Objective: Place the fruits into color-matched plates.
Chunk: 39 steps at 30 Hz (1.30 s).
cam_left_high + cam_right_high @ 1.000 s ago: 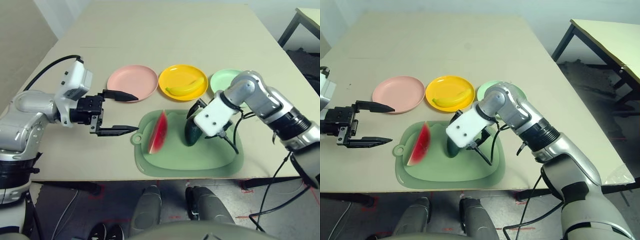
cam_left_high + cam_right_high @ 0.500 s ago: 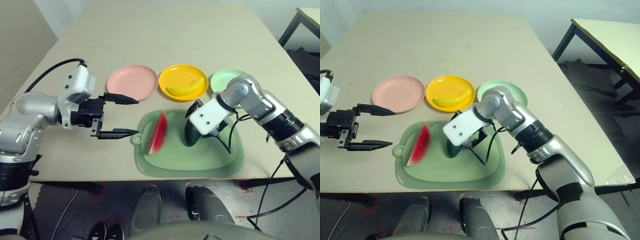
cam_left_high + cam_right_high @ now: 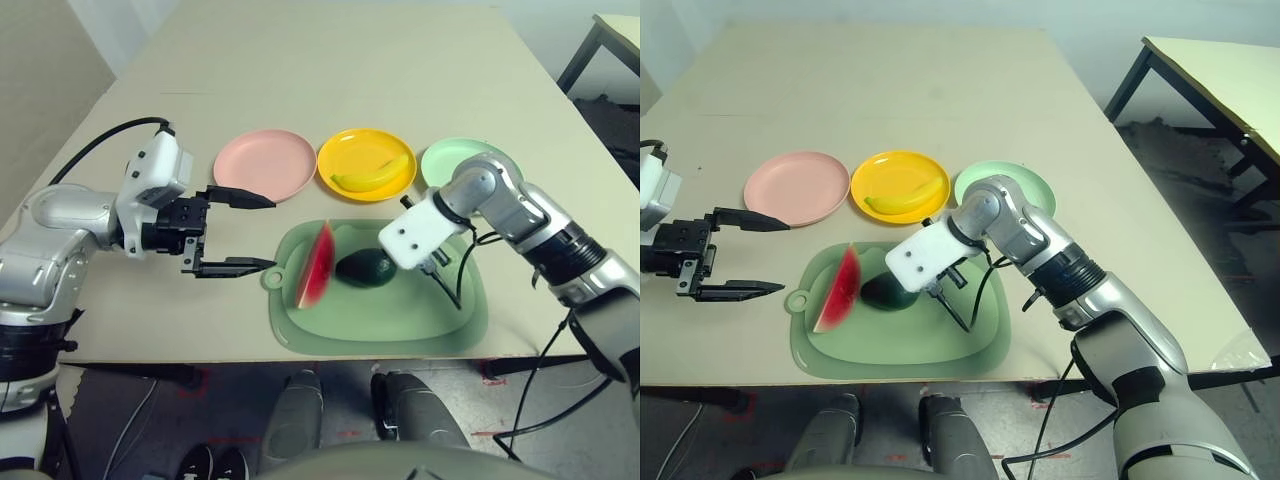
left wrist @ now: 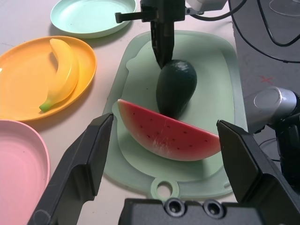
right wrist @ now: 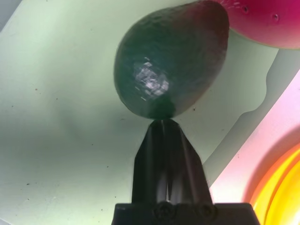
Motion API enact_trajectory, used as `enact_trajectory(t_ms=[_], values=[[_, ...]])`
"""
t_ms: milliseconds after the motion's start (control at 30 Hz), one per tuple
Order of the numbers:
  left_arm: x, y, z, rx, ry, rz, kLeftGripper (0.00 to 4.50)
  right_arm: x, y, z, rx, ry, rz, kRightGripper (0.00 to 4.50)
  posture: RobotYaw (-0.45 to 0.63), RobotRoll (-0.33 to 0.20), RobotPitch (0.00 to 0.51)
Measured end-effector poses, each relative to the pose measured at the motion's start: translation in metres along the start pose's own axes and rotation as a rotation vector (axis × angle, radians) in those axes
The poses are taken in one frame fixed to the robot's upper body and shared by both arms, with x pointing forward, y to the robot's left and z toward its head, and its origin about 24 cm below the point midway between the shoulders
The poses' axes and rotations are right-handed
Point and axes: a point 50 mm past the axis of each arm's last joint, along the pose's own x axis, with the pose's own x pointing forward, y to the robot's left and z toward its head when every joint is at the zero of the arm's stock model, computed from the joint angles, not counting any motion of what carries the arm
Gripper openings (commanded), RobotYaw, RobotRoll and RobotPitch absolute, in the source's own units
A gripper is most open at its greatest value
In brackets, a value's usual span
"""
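No lettering can be read on any item.

Avocado (image 3: pixel 365 267): lies on its side on your pale green mat (image 3: pixel 440 322), long axis running from the right hand (image 4: pixel 161 58) toward the watermelon wedge (image 3: pixel 316 264). The right hand's fingers are pressed together, tips at the avocado's end, gripping nothing.

Left hand (image 3: pixel 243 231): fingers spread wide, empty, the wedge beyond its tips.

Banana (image 3: pixel 372 174): on the yellow plate (image 3: pixel 342 150).

Beige worktop (image 3: pixel 330 70); dark floor, another table nearby.

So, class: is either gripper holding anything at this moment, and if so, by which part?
Nothing is held. The right gripper is shut, fingertips against the end of the dark green toy avocado, not around it. The left gripper is open and empty.
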Motion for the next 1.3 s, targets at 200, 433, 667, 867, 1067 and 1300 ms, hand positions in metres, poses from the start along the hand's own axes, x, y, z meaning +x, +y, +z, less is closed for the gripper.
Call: enact_trajectory(t_ms=[200,433,667,867,1067,1300], values=[[0.000,-0.001,-0.002,-0.002,0.001,-0.001,4.50,-0.002,0.002,-0.002,0.008,0.007,0.013,0.07,0.08,0.000,0.155],[0.000,-0.003,-0.004,-0.005,0.003,-0.006,4.50,-0.034,0.007,-0.018,0.072,0.098,-0.012,2.11,0.09,0.000,0.156],[-0.001,-0.005,-0.007,-0.010,0.010,-0.011,4.50,-0.075,0.012,-0.008,0.361,0.044,-0.123,4.45,0.08,0.000,0.157],[-0.002,-0.004,-0.007,-0.004,0.013,-0.011,4.50,-0.076,0.007,0.032,0.777,-0.227,-0.199,4.45,0.07,0.000,0.159],[-0.004,0.000,-0.006,0.006,0.015,-0.003,4.50,-0.058,0.009,0.052,1.022,-0.285,-0.199,4.45,0.07,0.000,0.166],[-0.005,0.001,-0.006,0.008,0.020,-0.011,4.50,-0.031,0.009,0.054,1.089,-0.273,-0.244,4.45,0.08,0.000,0.170]])
